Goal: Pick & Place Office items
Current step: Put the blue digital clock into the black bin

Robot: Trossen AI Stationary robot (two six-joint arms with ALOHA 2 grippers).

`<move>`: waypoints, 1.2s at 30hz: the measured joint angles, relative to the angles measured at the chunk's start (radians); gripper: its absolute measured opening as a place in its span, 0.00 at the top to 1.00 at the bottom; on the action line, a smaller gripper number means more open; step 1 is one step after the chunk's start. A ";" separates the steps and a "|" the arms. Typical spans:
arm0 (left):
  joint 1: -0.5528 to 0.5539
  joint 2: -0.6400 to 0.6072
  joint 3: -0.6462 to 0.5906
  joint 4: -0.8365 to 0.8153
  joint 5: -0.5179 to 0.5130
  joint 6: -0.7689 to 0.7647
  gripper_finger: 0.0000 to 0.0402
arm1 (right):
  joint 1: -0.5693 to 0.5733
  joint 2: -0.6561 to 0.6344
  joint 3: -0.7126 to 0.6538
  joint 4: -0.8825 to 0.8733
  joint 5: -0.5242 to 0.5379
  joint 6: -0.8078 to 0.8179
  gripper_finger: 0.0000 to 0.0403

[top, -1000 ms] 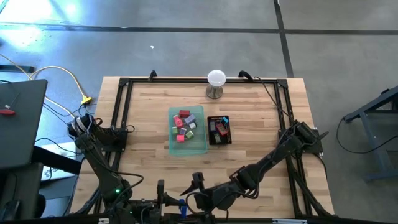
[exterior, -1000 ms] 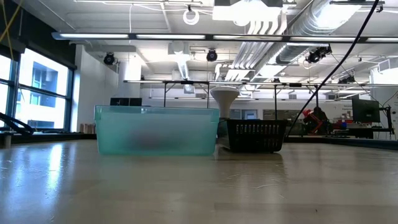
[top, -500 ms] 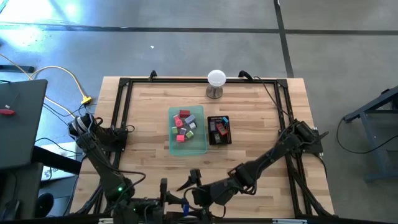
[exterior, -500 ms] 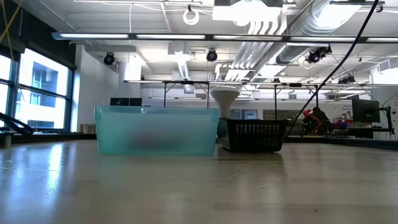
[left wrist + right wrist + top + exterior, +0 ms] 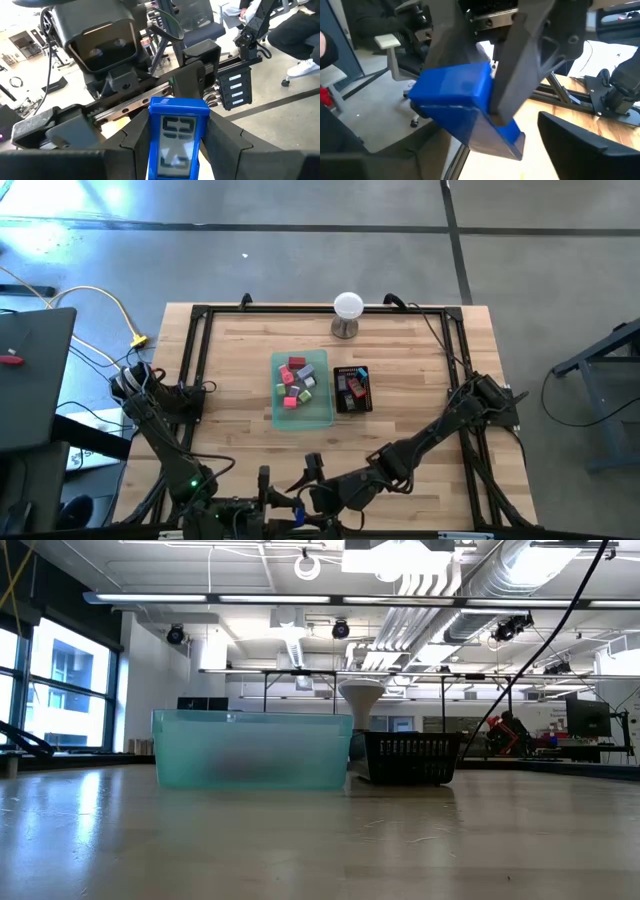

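Barely anything has shifted since a moment ago: over the table's near edge the right gripper [image 5: 312,471] has eased a touch toward the left one, while both trays sit exactly as they were.

On the left, the left gripper [image 5: 172,145] is clamped on a blue block [image 5: 177,137], a flat office item with a pale printed face, pinched between its two fingers [image 5: 227,140] at the front edge of the table. Its arm is folded low and tucked in at the near left corner.

In the middle, the green tray [image 5: 325,415] holds a scatter of pink, red and green office items [image 5: 296,381], and the black mesh tray [image 5: 353,406] just beside it holds a few more.

On the right, the right arm reaches in long and low from the middle of the right side, its wrist turned toward the left gripper. Its fingers stand spread, one dark finger [image 5: 520,65] right against the blue block, and I can't call it a grip.

This looks like a handover. Best done, the right fingers should close squarely on the block's free flat faces before the left lets go, with neither wrist twisting.
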 joint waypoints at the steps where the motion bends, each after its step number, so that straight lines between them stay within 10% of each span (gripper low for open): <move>1: 0.001 0.000 0.000 0.000 -0.001 0.000 0.66 | 0.000 0.000 0.000 0.000 0.000 0.000 0.31; 10: 0.011 0.000 0.000 0.011 -0.003 -0.028 0.66 | 0.003 0.000 0.000 -0.010 0.002 -0.051 0.59; 36: 0.012 0.000 -0.001 -0.011 0.002 -0.034 0.49 | 0.014 0.000 0.000 -0.037 0.015 -0.052 0.62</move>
